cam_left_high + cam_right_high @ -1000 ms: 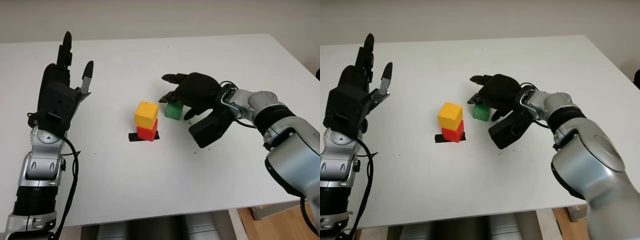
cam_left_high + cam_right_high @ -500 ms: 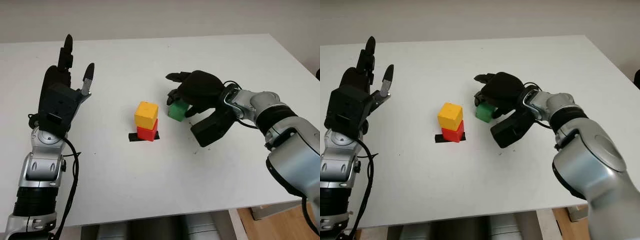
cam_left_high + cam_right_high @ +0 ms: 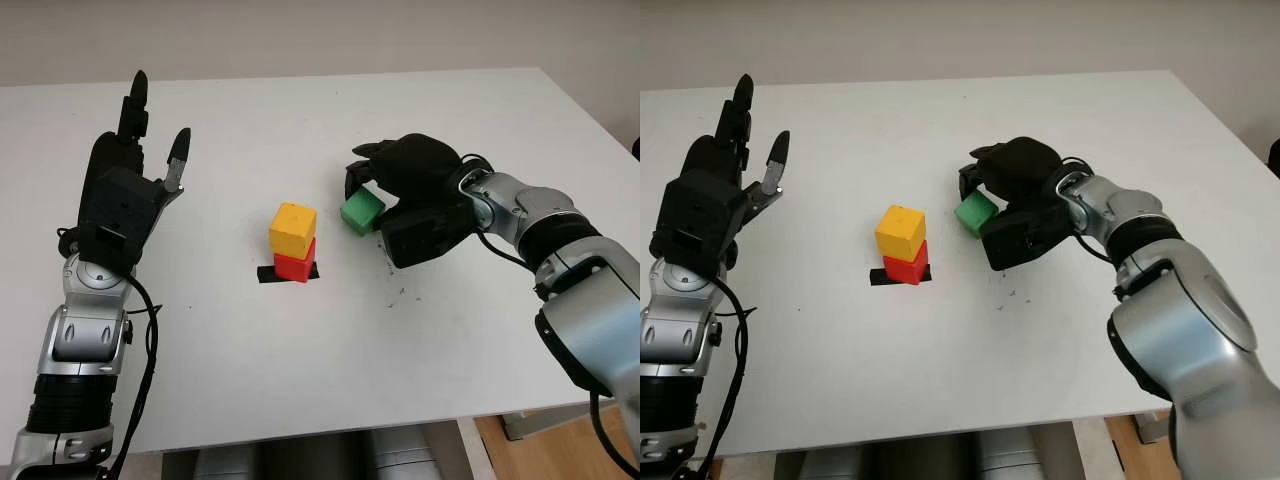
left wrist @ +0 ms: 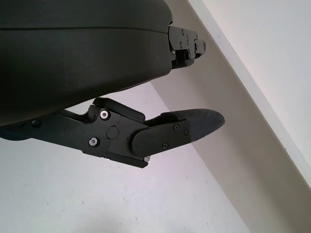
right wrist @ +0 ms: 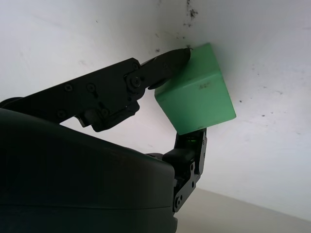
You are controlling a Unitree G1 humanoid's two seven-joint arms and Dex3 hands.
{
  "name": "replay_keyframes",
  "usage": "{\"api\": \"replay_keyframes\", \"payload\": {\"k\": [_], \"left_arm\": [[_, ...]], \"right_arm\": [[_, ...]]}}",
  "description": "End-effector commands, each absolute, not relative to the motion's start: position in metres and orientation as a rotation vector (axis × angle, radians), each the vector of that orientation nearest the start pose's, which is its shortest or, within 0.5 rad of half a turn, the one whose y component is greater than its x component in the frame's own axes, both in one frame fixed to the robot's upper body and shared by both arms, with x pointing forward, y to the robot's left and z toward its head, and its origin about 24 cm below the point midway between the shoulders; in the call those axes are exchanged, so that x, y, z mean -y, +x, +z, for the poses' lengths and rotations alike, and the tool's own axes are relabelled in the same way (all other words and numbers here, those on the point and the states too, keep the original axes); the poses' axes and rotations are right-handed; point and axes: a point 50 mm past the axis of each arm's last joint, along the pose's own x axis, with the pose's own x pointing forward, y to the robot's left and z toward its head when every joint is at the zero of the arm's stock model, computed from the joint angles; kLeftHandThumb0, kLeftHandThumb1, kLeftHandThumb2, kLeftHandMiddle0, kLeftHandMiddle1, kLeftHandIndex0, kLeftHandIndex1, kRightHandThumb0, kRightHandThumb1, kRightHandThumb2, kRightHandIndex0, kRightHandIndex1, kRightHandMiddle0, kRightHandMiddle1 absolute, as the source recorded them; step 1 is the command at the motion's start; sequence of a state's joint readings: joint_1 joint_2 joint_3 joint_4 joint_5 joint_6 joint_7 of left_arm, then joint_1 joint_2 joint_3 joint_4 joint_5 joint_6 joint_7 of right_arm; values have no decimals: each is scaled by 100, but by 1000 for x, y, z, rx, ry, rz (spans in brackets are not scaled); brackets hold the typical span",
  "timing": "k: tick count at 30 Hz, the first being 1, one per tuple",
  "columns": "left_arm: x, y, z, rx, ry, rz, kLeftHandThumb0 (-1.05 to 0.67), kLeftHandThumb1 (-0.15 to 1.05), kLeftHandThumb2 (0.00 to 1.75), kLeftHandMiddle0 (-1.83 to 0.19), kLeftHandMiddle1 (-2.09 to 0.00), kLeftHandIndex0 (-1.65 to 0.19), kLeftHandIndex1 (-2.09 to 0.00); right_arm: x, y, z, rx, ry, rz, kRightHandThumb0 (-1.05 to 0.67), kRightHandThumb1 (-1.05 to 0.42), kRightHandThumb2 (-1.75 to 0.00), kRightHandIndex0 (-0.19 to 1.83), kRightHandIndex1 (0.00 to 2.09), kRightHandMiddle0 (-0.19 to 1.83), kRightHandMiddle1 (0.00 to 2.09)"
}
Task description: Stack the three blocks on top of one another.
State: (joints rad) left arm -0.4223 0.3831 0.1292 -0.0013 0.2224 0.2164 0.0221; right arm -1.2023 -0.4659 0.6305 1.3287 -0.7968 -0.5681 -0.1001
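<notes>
The right hand (image 3: 405, 180) has its black fingers (image 5: 160, 65) pinched on the green block (image 3: 361, 211). The block is tilted and is up off the white table (image 3: 420, 380), with a small shadow under it. It hangs just to the right of the little tower and is not touching it.

The tower stands in the middle of the table. The yellow block (image 3: 293, 229) sits on top of the red block (image 3: 294, 266), turned a bit so the corners do not line up. The red block stands on a short strip of black tape (image 3: 266, 274) stuck to the table.

The left hand (image 3: 125, 190) is up in the air on the left side, well away from the blocks. It is open and holds nothing.

There are small dark specks on the table near the right hand. I can see no words or labels on the blocks, the hands or the table.
</notes>
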Motion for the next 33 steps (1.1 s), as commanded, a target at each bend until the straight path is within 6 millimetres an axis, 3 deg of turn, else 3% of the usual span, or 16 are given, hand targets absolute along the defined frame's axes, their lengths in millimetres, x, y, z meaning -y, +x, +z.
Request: {"api": "replay_keyframes", "payload": {"k": [1, 4, 10, 25, 33], "left_arm": [[-229, 315, 170, 246, 548, 217, -60, 105, 62, 1, -5, 4, -5], [-229, 315, 170, 247, 554, 214, -60, 105, 62, 0, -5, 4, -6], [-228, 317, 170, 241, 551, 205, -62, 105, 62, 2, -5, 5, -5], [-229, 315, 169, 233, 545, 210, -60, 105, 61, 2, -5, 5, -5], [-231, 314, 169, 231, 556, 213, -60, 105, 61, 2, -5, 6, -5]], "right_arm": [[162, 408, 162, 313, -1568, 452, -34, -95, -5, 31, 7, 52, 97], [162, 409, 167, 312, -1504, 429, -33, -95, -5, 33, 8, 53, 97], [162, 412, 184, 289, -1311, 425, -34, -95, -5, 34, 5, 45, 120], [162, 414, 199, 243, -817, 440, -42, -96, -6, 29, 5, 35, 139], [149, 416, 224, 256, -653, 552, -38, -102, -6, 20, 3, 17, 170]]}}
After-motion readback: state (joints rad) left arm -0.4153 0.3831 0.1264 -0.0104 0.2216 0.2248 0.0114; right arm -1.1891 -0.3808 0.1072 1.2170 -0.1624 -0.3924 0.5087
